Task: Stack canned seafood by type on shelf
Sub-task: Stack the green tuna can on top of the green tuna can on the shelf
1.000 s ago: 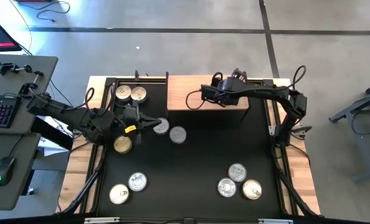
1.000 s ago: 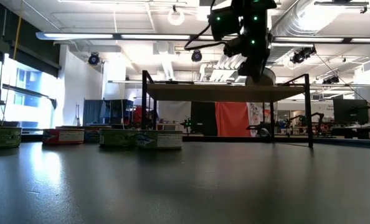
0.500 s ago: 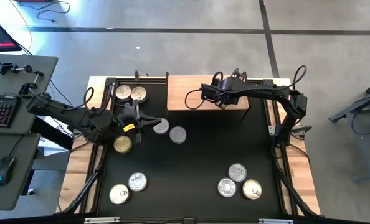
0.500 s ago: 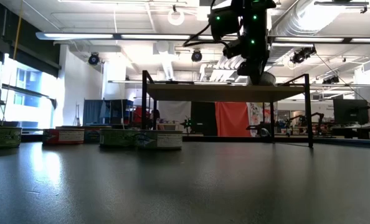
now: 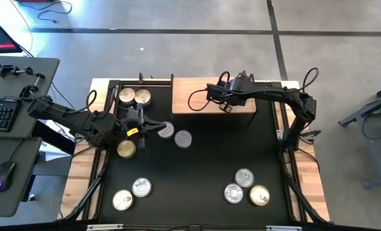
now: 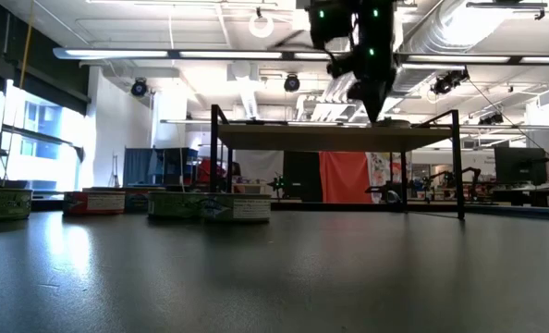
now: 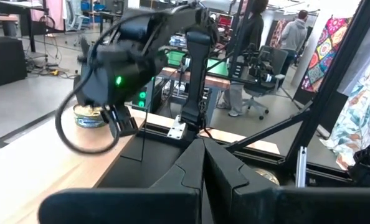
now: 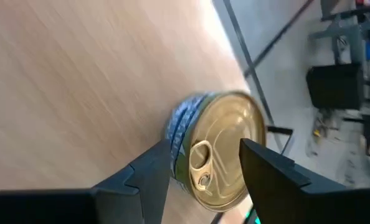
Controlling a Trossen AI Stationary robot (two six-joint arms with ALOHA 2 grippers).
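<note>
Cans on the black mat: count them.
10 cans: two far left, three mid-left, two near left, three near right. An eleventh stands on the shelf, hidden from above.

Two dark, slender jointed arms. Black cable looped beside the right arm's wrist (image 5: 235,94); green indicator lights glowing on its housing. Yellow marking near the left gripper (image 5: 153,126), just behind its two dark, angular fingers (image 7: 191,168). Right gripper (image 8: 203,163) fingers matte black, wedge-shaped.
</note>
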